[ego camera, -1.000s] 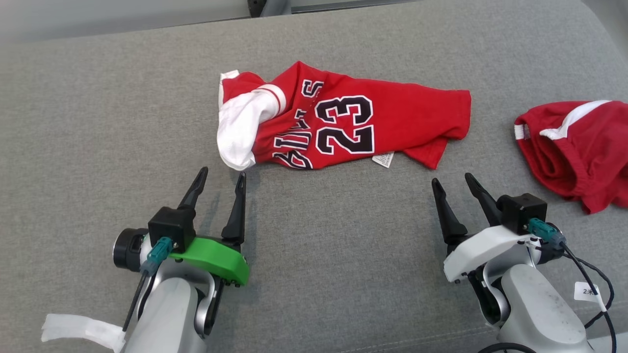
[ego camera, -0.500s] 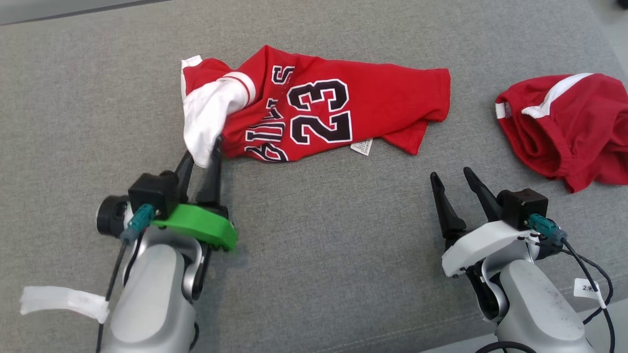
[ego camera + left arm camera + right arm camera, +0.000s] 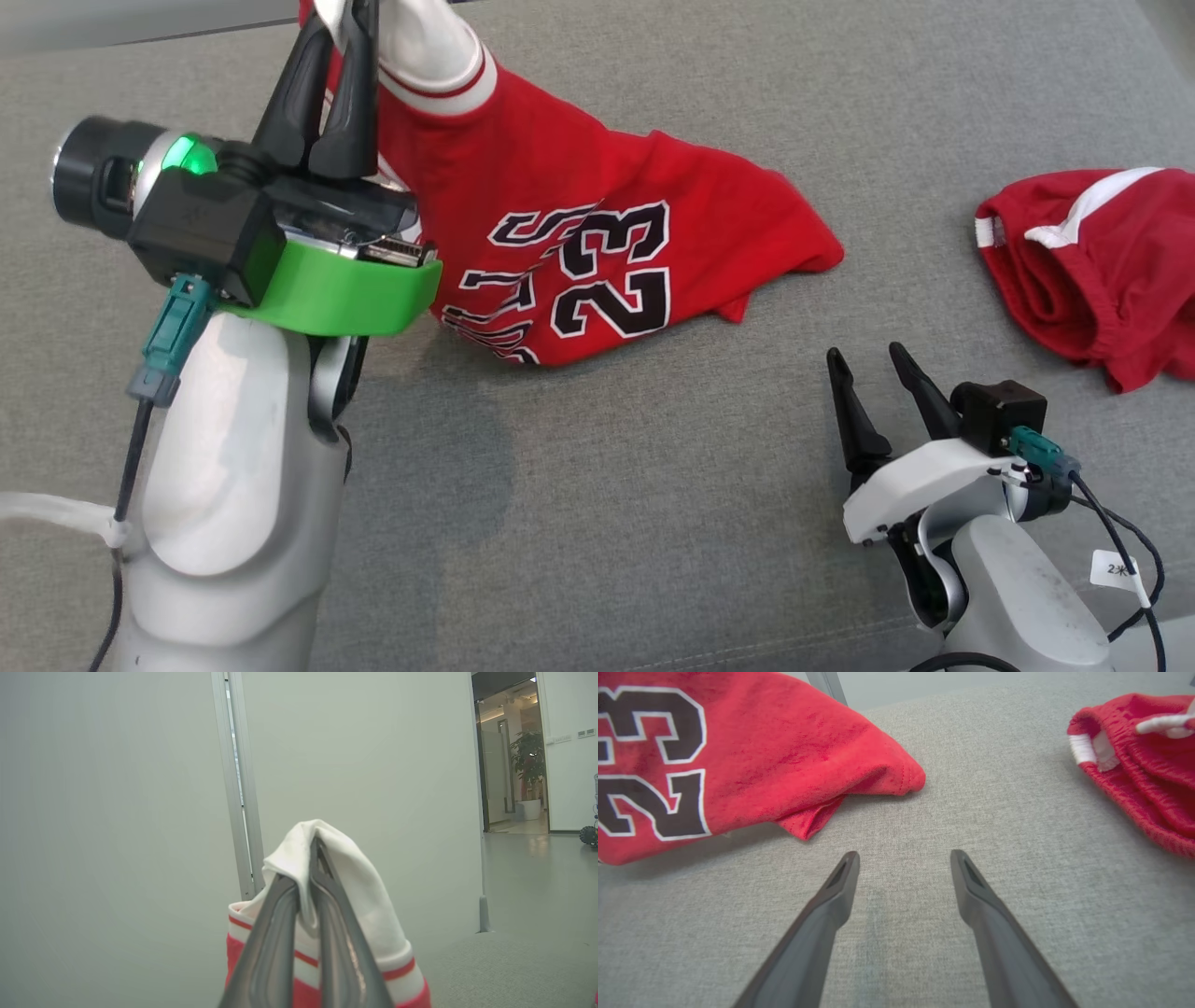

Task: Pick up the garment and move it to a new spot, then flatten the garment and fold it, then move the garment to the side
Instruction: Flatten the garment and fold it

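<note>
Crumpled red shorts [image 3: 1097, 289] with a white stripe lie at the head view's right edge on the grey fabric surface [image 3: 616, 504]. A potted plant [image 3: 529, 760] stands upper right in the left wrist view.

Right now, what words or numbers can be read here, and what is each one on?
"23": on the red jersey, black digits edged white.
"...LLS": jersey lettering beside it; start crumpled, unreadable.
White tag on the right arm's cable: starts "2", rest too small.
</note>
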Tool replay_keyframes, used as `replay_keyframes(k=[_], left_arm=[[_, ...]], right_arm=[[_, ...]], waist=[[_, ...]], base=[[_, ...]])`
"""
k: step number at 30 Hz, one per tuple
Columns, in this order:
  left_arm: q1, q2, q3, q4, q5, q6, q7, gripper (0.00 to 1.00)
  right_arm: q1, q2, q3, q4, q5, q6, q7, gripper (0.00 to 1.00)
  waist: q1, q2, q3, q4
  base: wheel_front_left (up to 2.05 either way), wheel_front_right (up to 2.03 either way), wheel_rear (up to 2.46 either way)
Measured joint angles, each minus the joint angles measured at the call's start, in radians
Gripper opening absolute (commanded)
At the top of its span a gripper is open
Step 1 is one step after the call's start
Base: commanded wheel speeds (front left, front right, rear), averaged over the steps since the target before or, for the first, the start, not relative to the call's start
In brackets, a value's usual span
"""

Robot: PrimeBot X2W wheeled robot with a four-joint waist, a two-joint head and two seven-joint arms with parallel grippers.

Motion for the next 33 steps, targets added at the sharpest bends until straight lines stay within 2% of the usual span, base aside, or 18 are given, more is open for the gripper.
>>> replay_keyframes(k=[5,9,14,18,20,21,22,26,30,33], left_arm=[[-0.072,0.033,-0.029,-0.026,0.035,-0.003,0.0,0.0],[-0.163,0.073,-0.01,-0.009,0.062,-0.001,0.0,0.0],[-0.281,0.135,-0.005,0.137,0.07,0.001,0.035,0.0],[-0.348,0.194,-0.036,0.327,0.087,-0.003,0.061,0.0],[-0.394,0.204,-0.055,0.457,0.089,-0.003,0.05,0.02],[-0.407,0.197,-0.058,0.502,0.084,-0.003,0.045,0.82],[-0.416,0.188,-0.062,0.55,0.082,-0.003,0.042,1.0],[-0.42,0.139,-0.042,0.721,0.039,0.021,0.025,1.0],[-0.405,0.117,-0.004,0.816,-0.002,0.059,0.006,1.0],[-0.372,0.115,0.024,0.774,-0.026,0.068,0.003,1.0]], right_arm=[[0.005,0.008,0.0,0.009,0.001,0.0,0.0,1.0],[0.006,0.017,0.009,0.013,0.009,0.0,0.0,1.0],[0.002,0.023,0.012,0.013,0.025,0.0,0.0,1.0],[-0.016,0.027,0.032,0.017,0.037,0.0,0.0,1.0],[-0.036,0.028,0.043,0.018,0.047,0.0,0.0,1.0],[-0.04,0.028,0.047,0.021,0.051,0.0,0.0,1.0],[-0.041,0.028,0.05,0.027,0.053,0.0,0.0,1.0],[-0.052,0.029,0.057,0.044,0.057,0.0,0.0,1.0],[-0.054,0.029,0.03,0.051,0.053,0.001,-0.003,1.0],[-0.051,0.027,0.012,0.048,0.045,0.001,-0.003,1.0]], waist=[[0.0,0.0,-0.021,0.024],[0.0,0.0,-0.031,0.032],[0.0,0.0,-0.019,0.011],[0.0,-0.0001,0.006,-0.021],[0.0,0.0,0.033,-0.055],[0.0,0.0,0.043,-0.066],[0.0,0.0,0.053,-0.077],[0.0,0.0,0.086,-0.122],[0.0,-0.0001,0.108,-0.15],[0.0,-0.0001,0.108,-0.138]], base=[[0.0,0.0,0.0],[0.0,0.0,0.0],[0.0,0.0,0.0],[0.0,0.0,0.0],[0.0,0.0,0.0],[0.0,0.0,0.0],[0.0,0.0,0.0],[0.0,0.0,0.0],[0.0,0.0,0.0],[0.0,0.0,0.0]])
